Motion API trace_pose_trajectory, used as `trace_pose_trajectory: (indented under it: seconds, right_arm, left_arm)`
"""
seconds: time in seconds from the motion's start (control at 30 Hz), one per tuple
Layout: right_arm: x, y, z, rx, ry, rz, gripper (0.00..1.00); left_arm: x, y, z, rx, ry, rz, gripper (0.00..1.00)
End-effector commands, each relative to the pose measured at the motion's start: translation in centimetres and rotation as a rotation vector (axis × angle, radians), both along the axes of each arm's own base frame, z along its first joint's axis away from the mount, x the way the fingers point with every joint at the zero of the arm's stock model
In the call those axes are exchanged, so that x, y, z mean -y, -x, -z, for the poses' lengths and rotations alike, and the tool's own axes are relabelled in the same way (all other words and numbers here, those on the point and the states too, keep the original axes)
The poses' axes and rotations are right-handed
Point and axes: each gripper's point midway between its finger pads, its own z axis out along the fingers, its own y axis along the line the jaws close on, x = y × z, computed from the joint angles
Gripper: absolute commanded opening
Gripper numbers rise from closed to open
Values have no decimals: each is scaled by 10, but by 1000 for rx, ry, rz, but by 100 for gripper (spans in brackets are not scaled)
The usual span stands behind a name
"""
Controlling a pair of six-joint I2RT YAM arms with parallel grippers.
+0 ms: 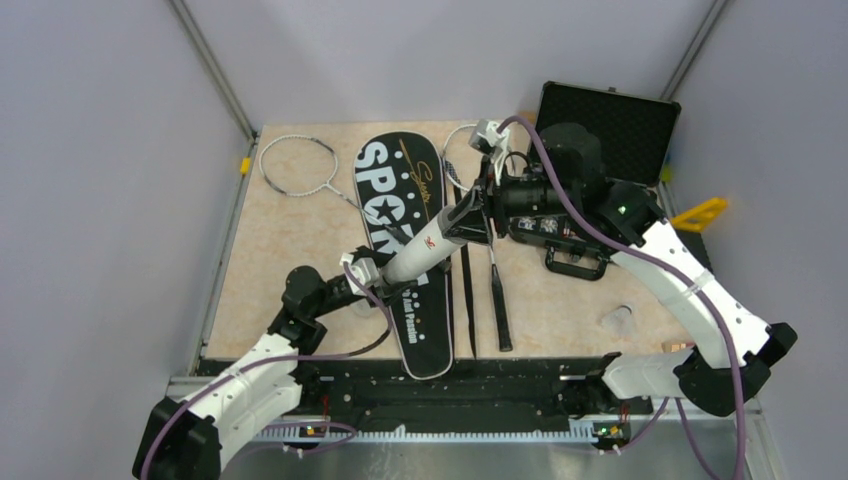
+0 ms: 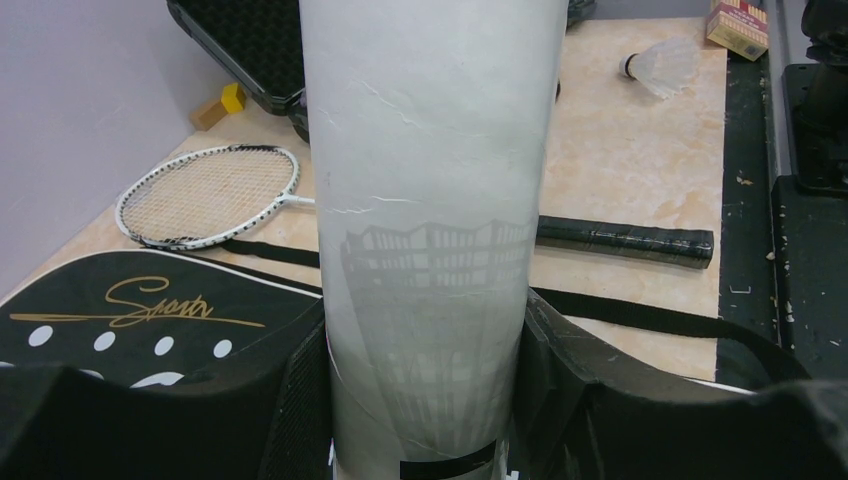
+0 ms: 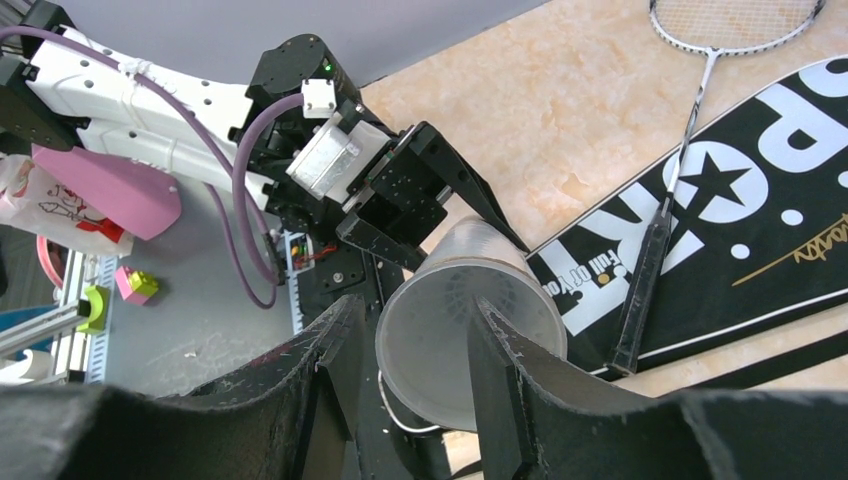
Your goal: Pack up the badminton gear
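Left hand point(image 2: 425, 350) clamps the tube point(image 2: 430, 150) at centre frame — right hand point(image 3: 413, 312) straddles its open mouth, grip impossible to tell; a skewed pull could wrench it loose.

The tube point(image 2: 430, 200) is looking like cloudy, frosted plastic, scuffed with fine scratches. The bag point(image 3: 760, 200) is showing matt black cloth with flat white print and gold lettering. The racket handle point(image 2: 625, 240) is giving off a faint sheen from its wrapped grip. The table top point(image 1: 280, 250) is looking smooth, marbled beige.
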Motion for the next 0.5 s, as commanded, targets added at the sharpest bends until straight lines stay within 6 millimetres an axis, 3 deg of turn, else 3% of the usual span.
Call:
trace_pose_trajectory:
  seconds: [0.0, 0.2, 0.47]
  right_arm:
    - [-8, 4, 0, -8, -18, -33, 43]
    - [-13, 3, 20, -53, 6, -40, 43]
    - [-20, 7, 33, -85, 5, -57, 43]
  left_arm:
    - [1, -5, -36, 102, 63, -12, 19]
    - [0, -7, -36, 95, 66, -21, 19]
    - [-1, -10, -38, 85, 77, -44, 19]
